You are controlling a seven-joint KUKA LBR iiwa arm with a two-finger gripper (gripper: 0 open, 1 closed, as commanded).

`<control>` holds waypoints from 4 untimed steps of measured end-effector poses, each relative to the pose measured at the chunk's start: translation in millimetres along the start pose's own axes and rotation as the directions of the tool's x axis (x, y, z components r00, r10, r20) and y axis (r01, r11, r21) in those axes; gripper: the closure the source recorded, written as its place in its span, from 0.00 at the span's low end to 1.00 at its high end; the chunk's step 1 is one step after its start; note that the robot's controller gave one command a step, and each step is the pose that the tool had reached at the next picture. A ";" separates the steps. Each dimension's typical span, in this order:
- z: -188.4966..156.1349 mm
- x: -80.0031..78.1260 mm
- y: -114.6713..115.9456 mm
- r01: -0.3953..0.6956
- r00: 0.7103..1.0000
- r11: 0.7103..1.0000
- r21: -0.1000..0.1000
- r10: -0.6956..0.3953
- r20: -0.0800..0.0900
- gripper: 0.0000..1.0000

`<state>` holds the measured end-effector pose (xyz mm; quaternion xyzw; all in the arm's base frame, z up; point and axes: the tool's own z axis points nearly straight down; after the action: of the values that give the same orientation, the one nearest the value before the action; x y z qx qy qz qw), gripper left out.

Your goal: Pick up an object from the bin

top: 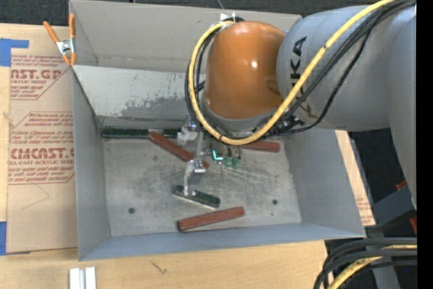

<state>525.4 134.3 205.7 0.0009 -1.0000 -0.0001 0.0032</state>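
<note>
My gripper (195, 169) hangs below the arm's orange cover, low over the middle of the bin floor. Its lower end comes down right at a short dark green bar (197, 197) lying flat beneath it; I cannot tell whether they touch. A red-brown stick (169, 145) lies slanted just left of the gripper, its right end hidden behind it. Another red-brown stick (210, 218) rests near the bin's front wall, just in front of the dark bar.
A long dark green stick (125, 134) lies along the back wall at the left. A red-brown piece (268, 146) shows at the right, partly under the arm. The arm covers the bin's back right part.
</note>
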 end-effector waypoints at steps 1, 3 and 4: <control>-3.7 -1.7 -0.5 -0.001 1.000 1.000 -0.001 0.001 0.007 0.00; 123.8 3.9 -43.2 0.194 0.981 0.981 0.000 -0.194 0.008 1.00; 123.7 3.9 -43.2 0.194 0.981 0.981 0.000 -0.194 0.008 1.00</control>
<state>520.9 91.1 82.0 0.0986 -0.9951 -0.0007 -0.0007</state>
